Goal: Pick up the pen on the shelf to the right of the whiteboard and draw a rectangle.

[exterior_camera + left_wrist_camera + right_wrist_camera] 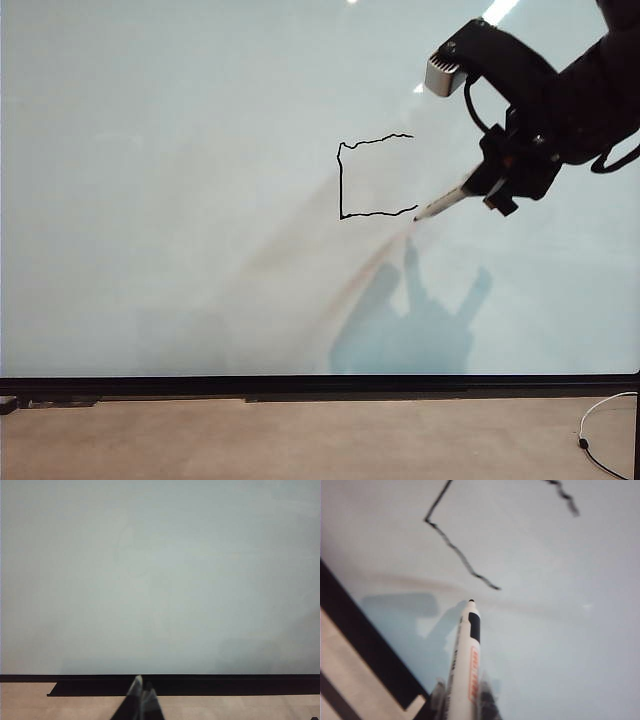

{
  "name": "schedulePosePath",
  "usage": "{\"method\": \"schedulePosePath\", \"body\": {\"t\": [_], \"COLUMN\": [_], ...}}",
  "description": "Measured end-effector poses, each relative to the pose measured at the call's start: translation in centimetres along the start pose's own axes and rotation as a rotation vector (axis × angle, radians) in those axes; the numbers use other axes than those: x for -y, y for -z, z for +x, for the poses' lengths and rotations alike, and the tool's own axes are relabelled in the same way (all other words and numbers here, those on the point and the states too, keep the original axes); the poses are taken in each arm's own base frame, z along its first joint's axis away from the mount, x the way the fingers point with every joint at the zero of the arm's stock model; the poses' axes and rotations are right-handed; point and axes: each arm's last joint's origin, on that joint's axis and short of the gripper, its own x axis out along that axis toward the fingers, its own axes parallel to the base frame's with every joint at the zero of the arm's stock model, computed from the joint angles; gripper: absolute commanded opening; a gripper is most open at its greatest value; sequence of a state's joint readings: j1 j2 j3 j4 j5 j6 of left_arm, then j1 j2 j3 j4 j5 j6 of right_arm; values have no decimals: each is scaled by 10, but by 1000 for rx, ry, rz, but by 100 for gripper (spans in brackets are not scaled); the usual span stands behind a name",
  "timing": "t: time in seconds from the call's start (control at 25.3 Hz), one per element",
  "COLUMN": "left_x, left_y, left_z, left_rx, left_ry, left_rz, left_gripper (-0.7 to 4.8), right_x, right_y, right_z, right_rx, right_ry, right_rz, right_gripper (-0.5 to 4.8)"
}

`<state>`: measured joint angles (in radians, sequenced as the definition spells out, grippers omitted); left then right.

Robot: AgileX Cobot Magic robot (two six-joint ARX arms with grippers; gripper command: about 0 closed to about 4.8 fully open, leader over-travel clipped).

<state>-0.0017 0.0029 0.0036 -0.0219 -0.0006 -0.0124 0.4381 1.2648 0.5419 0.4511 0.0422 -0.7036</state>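
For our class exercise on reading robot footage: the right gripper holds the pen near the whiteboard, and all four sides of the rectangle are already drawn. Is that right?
Not quite. The rectangle has only three sides: top, left and bottom; its right side is open, as the exterior view shows. The right gripper does hold the pen near the whiteboard.

Bright overhead glare on the whiteboard (200, 150); arm shadow below; wrist views soft.

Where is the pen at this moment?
The right gripper holds the pen at the right of the exterior view, tip beside the rectangle's open lower right corner.
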Motion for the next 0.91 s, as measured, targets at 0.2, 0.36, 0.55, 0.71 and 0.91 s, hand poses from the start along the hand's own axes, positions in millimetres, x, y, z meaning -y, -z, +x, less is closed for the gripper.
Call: {"method": "schedulePosePath", "body": {"t": [0.2,0.36,0.55,0.71,0.91], "left_x": [0,0,0,0,0], "left_y": [0,0,0,0,0], "left_z": [0,0,0,0,0], "left_rx": [0,0,0,0,0], "left_ry": [0,0,0,0,0], "left_rz": [0,0,0,0,0], "left_gripper": [-4,-4,-4,-4,-4], "right_x": [4,5,6,6,6], "right_y": [-4,-5,-6,-6,-6], "right_z": [-5,-5,-5,-5,-4], "right_rx": [11,9,10,10,10], "right_ry": [26,25,29,29,29], "right_rz": [-42,-46,-47,-47,-47], "right_gripper": [-5,-5,-5,-5,-5]}}
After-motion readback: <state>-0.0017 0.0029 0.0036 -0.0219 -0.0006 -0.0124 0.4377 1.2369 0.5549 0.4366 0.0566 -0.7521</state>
